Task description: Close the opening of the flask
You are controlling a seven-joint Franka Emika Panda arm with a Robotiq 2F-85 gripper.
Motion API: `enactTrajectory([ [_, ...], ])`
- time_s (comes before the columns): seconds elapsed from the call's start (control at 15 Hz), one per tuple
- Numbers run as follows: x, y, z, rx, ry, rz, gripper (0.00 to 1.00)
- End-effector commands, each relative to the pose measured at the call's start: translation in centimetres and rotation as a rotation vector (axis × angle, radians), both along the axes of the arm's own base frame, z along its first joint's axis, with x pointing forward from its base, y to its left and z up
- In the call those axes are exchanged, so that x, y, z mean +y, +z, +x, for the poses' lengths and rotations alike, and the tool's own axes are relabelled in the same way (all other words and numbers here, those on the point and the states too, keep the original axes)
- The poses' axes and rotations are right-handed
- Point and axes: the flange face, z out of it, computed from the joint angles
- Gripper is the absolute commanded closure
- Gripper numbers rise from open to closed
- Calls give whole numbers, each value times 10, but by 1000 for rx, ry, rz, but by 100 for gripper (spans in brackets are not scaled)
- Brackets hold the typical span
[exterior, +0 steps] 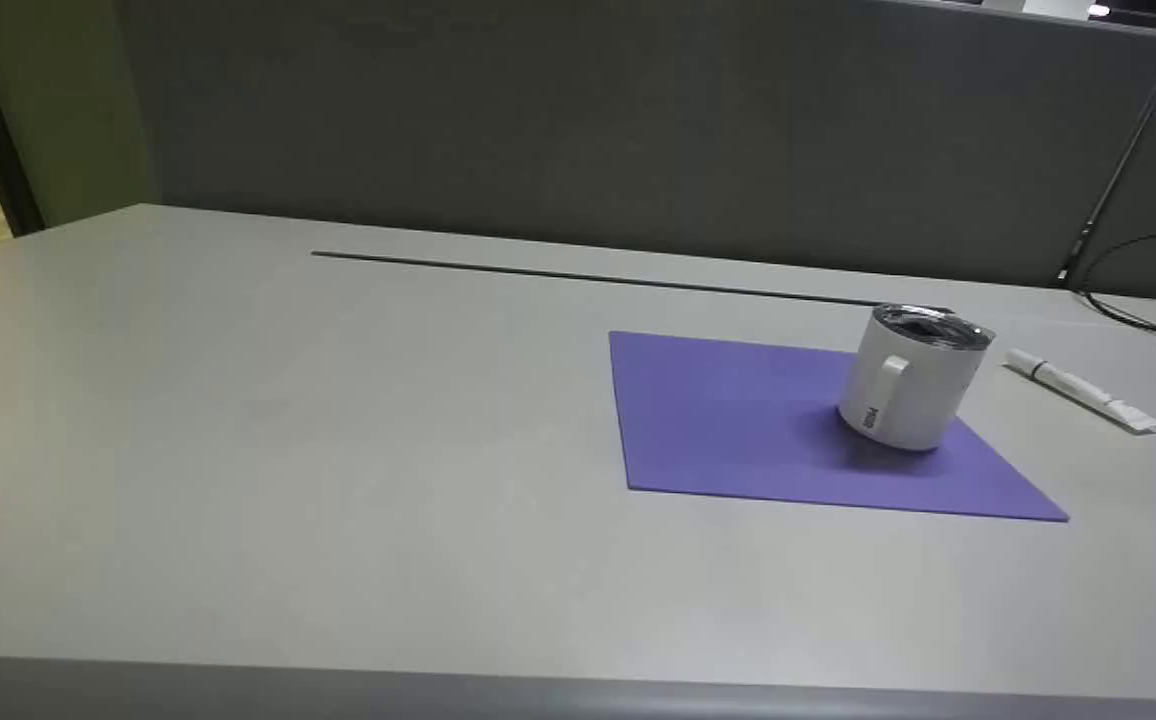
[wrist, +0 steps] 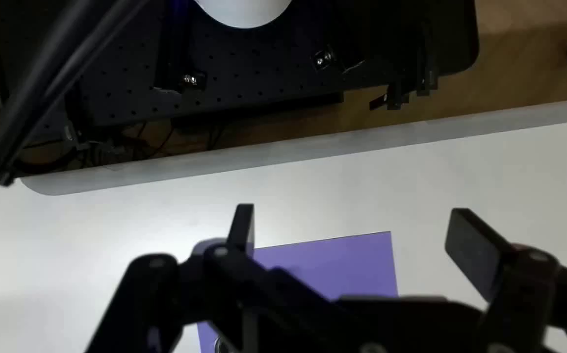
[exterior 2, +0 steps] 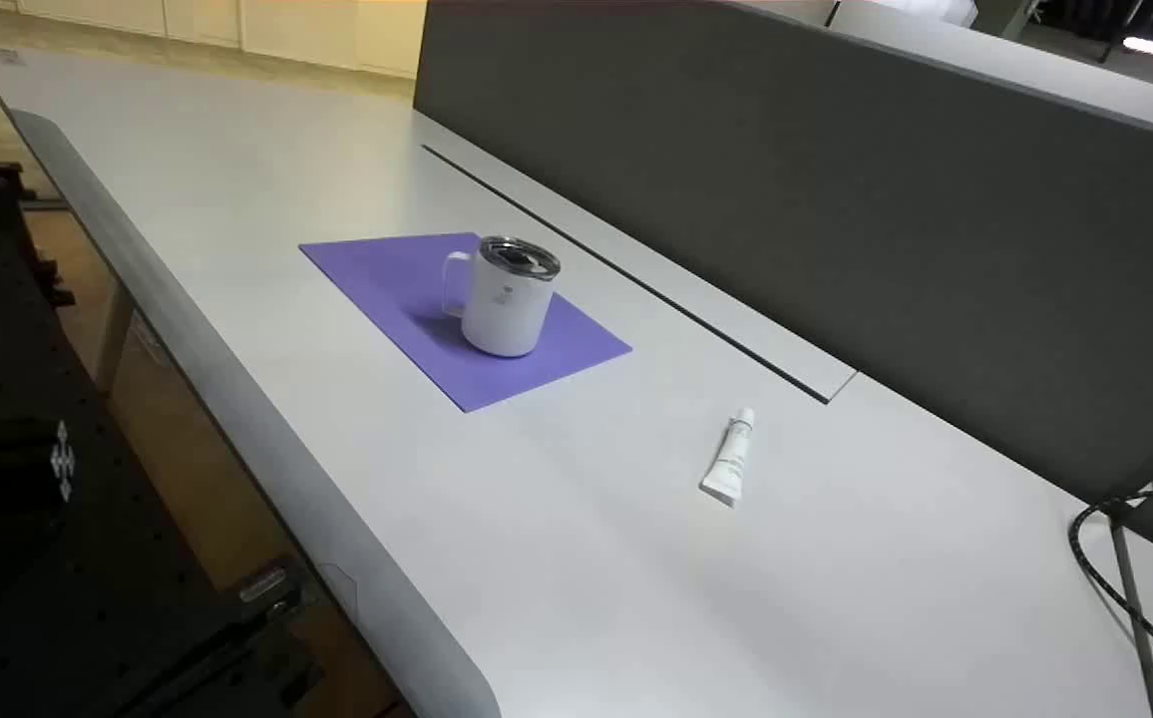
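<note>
There's a handled white flask [exterior: 923,388], its opening [exterior: 933,328] rimmed silvery-grey, right of centre on the purple mat [exterior: 718,415]; the hand [wrist: 354,230] is released, spread wide.

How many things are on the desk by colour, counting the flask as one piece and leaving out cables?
White: 2 (flask, tube)
Purple: 1 (mat)
Total: 3
</note>
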Motion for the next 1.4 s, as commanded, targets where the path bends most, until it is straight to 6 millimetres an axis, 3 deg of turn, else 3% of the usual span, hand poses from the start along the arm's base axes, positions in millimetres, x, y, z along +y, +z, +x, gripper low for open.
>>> enactTrajectory([
  [0.0, 0, 0, 0, -1, 0, 0, 0],
  [0.8, 0, 1, 0, -2, 0, 0, 0],
  [1.0, -23, -5, 20, -69, 10, -62, 0],
  [1.27, -71, -23, 55, -157, -16, -163, 0],
  [1.33, -86, -30, 65, -185, -26, -187, 19],
])
